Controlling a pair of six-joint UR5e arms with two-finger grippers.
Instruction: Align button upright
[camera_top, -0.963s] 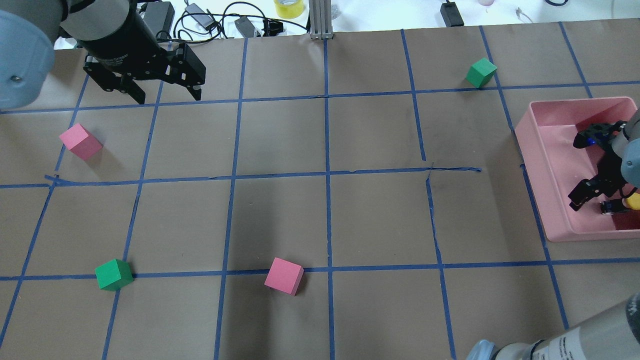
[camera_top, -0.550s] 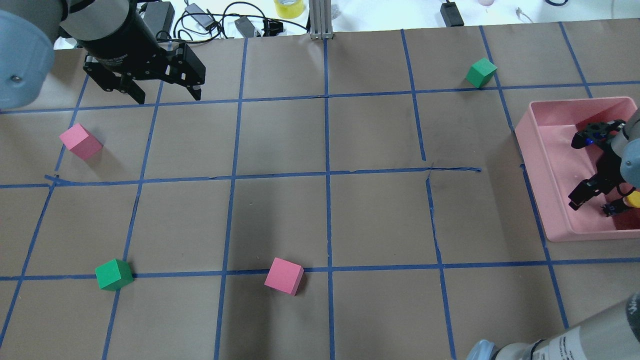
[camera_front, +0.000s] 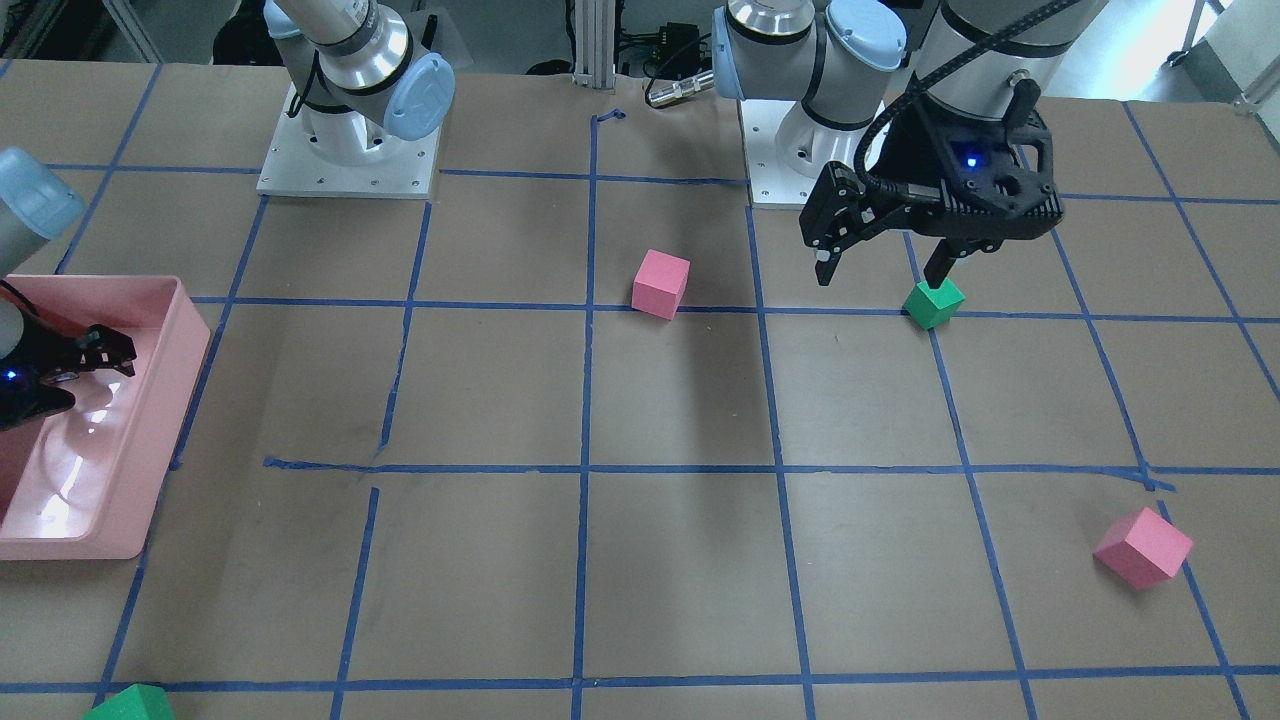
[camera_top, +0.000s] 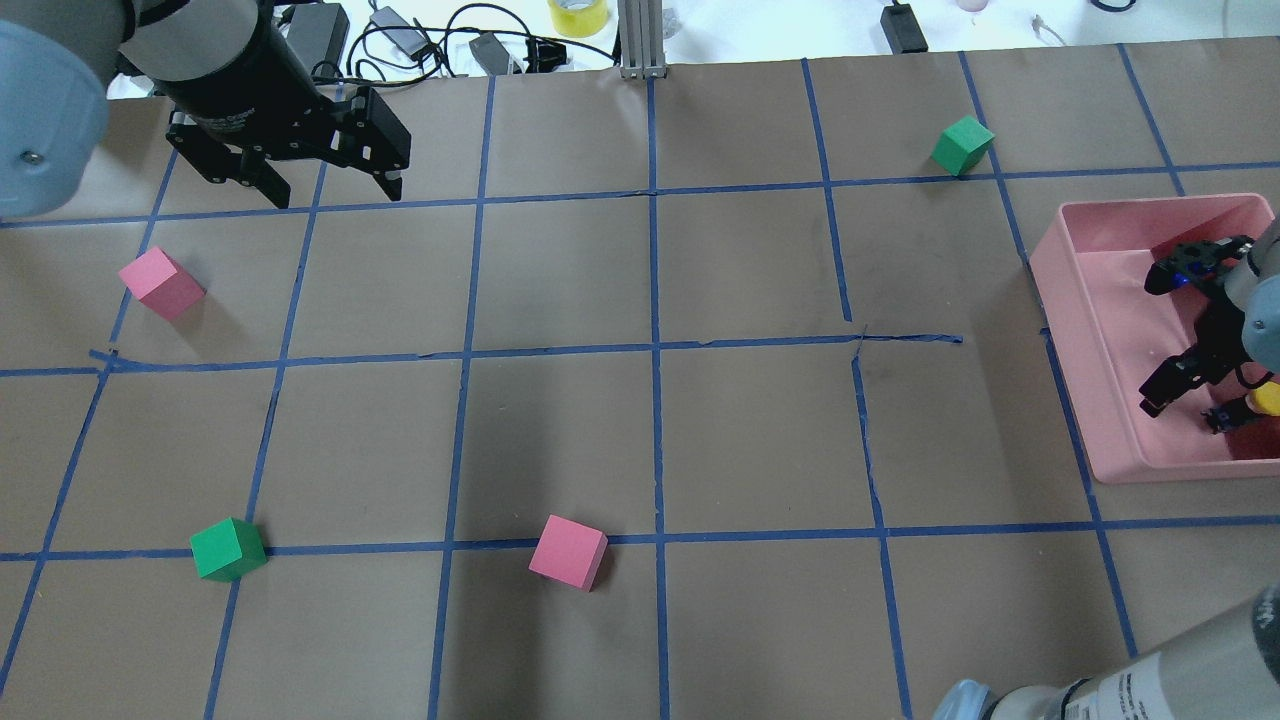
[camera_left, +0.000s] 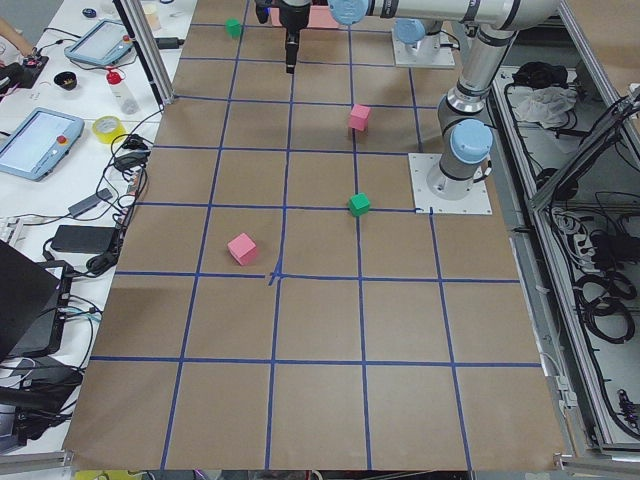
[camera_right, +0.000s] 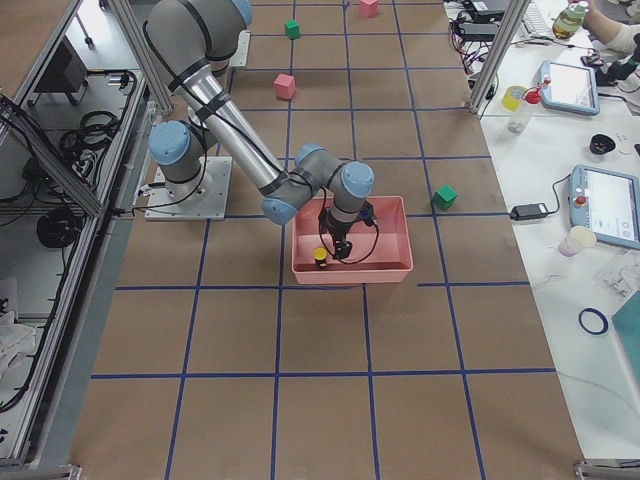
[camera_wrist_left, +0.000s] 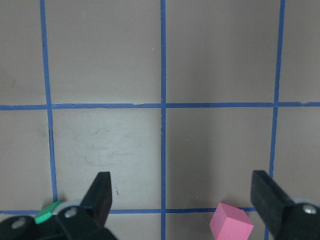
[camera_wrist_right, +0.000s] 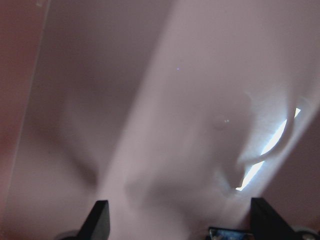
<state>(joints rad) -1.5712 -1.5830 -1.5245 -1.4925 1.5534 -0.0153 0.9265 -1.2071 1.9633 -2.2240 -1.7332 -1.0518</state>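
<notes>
1. Right gripper (camera_wrist_right: 180, 202) has edged slightly toward the far side of the pink tray (camera_top: 1075, 350) since a second ago. The button (camera_top: 1245, 407) now shows less of its pale base than it did. The left arm has not shifted.
2. The button sits inside the tray, close to the wall nearest the robot and just beside the gripper finger on that side. Whether the two touch cannot be told.
3. The right gripper's fingers are spread wide, with only tray floor between them in the wrist view, so it grasps nothing. A dark sliver at that view's bottom edge is probably the button's base.
4. The left gripper (camera_top: 338, 196) hangs released above the table (camera_top: 740, 430), well apart from the tray, and takes no part.
5. The right side view shows the yellow cap above the black body, which suggests the button already stands, or nearly so. From overhead it reads slanted, cap toward the robot's right. I cannot tell whether that is a real lean or just the camera angle.
6. If the button stands, only a clean withdrawal is left. If it leans, it needs another nudge or grasp.
</notes>
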